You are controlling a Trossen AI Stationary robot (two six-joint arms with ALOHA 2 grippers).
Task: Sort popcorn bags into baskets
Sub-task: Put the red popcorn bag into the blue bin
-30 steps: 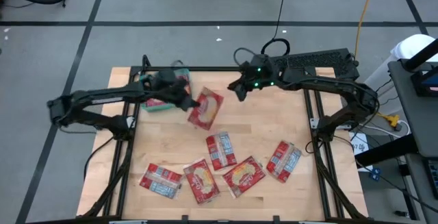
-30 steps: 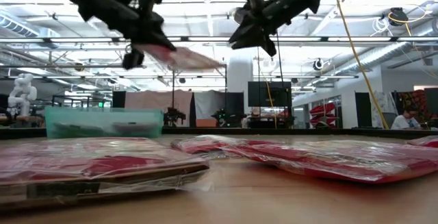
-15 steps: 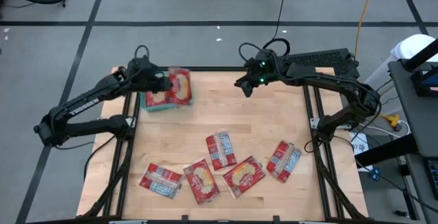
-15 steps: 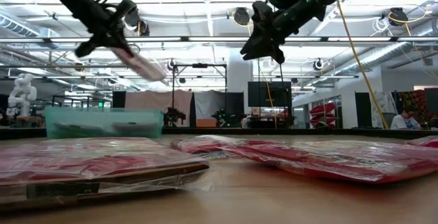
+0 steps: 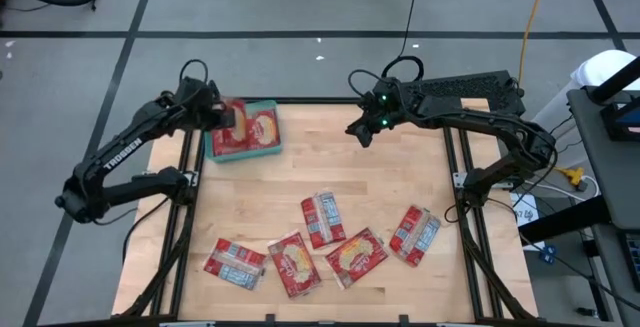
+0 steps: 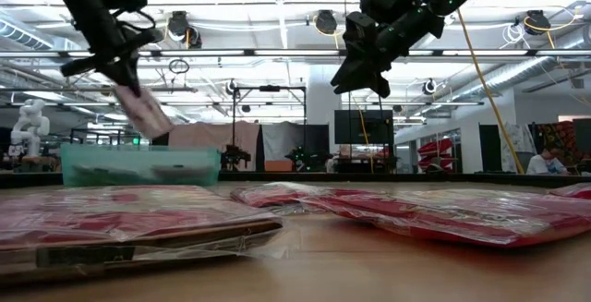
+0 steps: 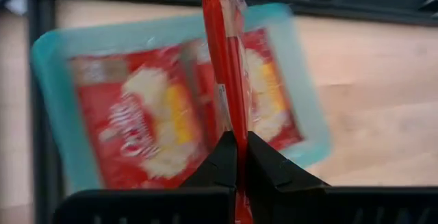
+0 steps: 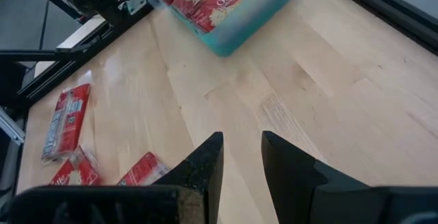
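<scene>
- The left gripper (image 5: 232, 119) hangs over the teal basket (image 5: 272, 110) at the far left corner of the table (image 5: 400, 182). Its jaws are pinched tight on the edge of a red popcorn bag (image 7: 220, 53).
- In the left wrist view that held bag is seen edge-on, a thin red strip with a clear crinkled seam, rising straight from between the two dark fingers (image 7: 274, 172).
- In the low view the held bag (image 6: 140, 110) hangs tilted down below the gripper, just above the basket's rim (image 6: 138, 151); whether it touches the basket cannot be told.
- Bags already in the basket (image 7: 147, 118) lie flat side by side, red with a yellow-white popcorn picture and white lettering, filling most of the floor.
- The basket is shallow, rectangular with rounded corners, pale teal plastic.
- Five more bags lie loose on the near half of the table: one showing a pale label panel (image 5: 322, 218) near the middle, two showing popcorn pictures (image 5: 296, 263) (image 5: 357, 256) close together, one (image 5: 236, 262) toward the left and one (image 5: 414, 234) toward the right.
- The right gripper (image 5: 362, 132) hovers in the air over the far middle of the table, well apart from the basket. Its jaws are slightly parted and hold nothing.
</scene>
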